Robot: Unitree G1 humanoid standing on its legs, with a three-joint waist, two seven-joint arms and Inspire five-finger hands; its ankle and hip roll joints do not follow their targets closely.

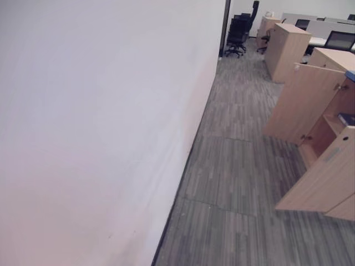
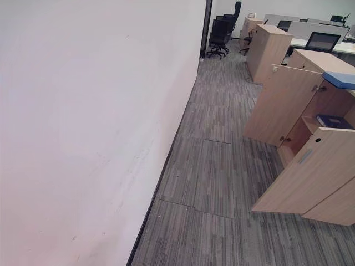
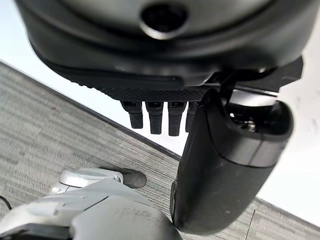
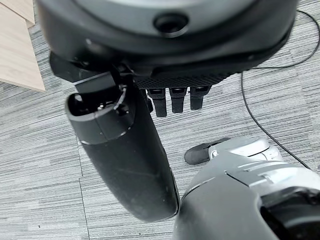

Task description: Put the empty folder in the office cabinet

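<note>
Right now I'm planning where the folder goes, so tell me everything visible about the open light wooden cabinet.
The light wooden office cabinet stands on grey striped carpet at the robot's right, across the aisle from the white wall. Both doors swing wide open; the nearer carries a slim handle. Inside, a shelf holds a dark blue folder-like item. A blue object lies on top.

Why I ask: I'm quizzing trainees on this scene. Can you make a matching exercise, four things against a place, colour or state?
Things:
1. wall
2. office chairs
3. cabinet door
4. left robot hand

Descriptions:
a. swung open
b. black, far down the aisle
c. holds nothing, fingers straight
d. white, on the robot's left

Pairs: 1-d, 2-b, 3-a, 4-c
</note>
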